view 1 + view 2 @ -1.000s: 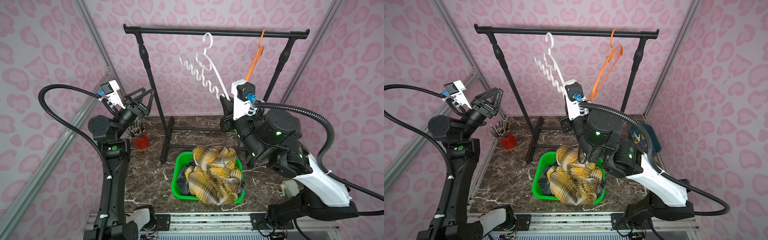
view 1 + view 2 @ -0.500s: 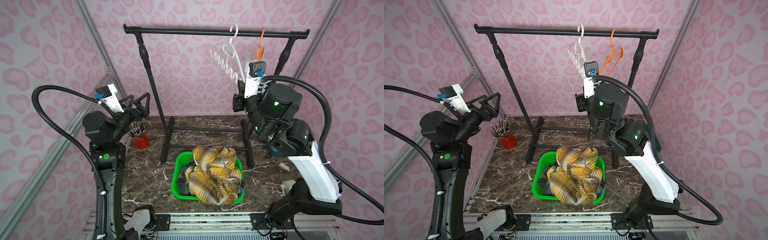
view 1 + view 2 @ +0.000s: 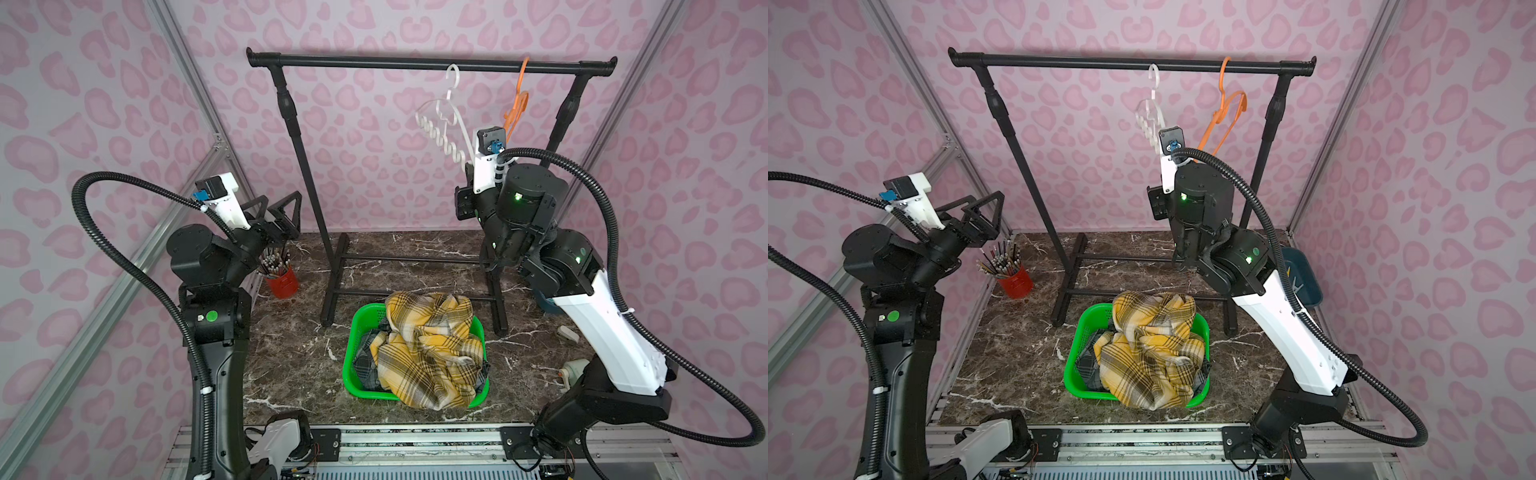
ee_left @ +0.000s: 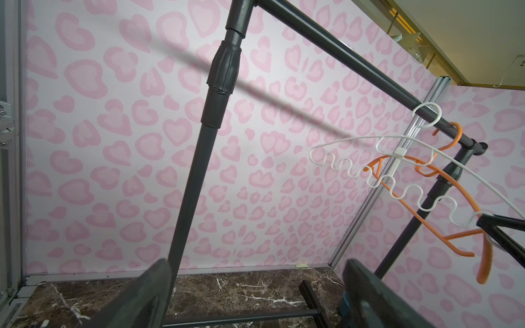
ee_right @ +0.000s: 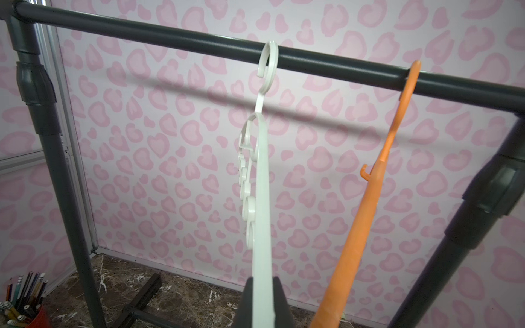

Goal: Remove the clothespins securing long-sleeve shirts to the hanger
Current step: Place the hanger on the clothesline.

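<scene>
On the dark brown marbled bench (image 3: 291, 357), near its front edge, a bright green plastic basket (image 3: 352, 332) holds both long-sleeve shirts. A yellow plaid shirt with black-grey checks (image 3: 428, 345) lies crumpled on top and spills over the rim, and a black, grey and white plaid shirt (image 3: 363, 368) shows beneath it at the basket's left side. Behind the basket stands a black tubular garment rail (image 3: 374, 62). Two hangers are at its bar toward the right end: a white plastic hanger with a wavy lower bar (image 3: 440, 133), its hook in front of the bar, and, just beside it, a thin orange plastic hanger (image 3: 516, 106) hooked over the bar. The right pincer (image 5: 262, 286) is clamped together on the lower end of the white plastic hanger, which it holds up slanted. The left pincer (image 3: 277, 212) is raised at the left side, jaws wide apart, holding nothing, well apart from both hangers. A red cup of pencils (image 3: 282, 282) stands below it. A dark blue tray (image 3: 1308, 276) sits at the far right; small pale clothespins (image 3: 1294, 284) appear to lie inside, too small to make out clearly.
</scene>
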### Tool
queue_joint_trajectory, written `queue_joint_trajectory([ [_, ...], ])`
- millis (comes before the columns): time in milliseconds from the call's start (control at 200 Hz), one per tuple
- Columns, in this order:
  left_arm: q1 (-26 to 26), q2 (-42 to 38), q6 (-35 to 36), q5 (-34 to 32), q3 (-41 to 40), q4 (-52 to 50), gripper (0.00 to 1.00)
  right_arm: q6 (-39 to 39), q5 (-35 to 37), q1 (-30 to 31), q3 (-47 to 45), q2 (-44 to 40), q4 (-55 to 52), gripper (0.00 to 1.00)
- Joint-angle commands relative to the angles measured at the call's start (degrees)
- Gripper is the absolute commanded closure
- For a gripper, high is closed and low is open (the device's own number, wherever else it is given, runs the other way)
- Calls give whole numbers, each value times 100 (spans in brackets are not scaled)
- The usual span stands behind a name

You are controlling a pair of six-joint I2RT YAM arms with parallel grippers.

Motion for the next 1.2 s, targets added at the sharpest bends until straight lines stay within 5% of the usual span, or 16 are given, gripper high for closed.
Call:
queue_joint_trajectory([
  [0,2,-18,93,25,-28,104,3,-249,117,-21,-184,-17,705,100],
  [240,2,-29,137,59,-54,96,3,-468,149,80,-1058,-514,1572,100],
  [1195,-31,-27,31,174,-151,253,3,-183,43,-554,-112,378,722,100],
])
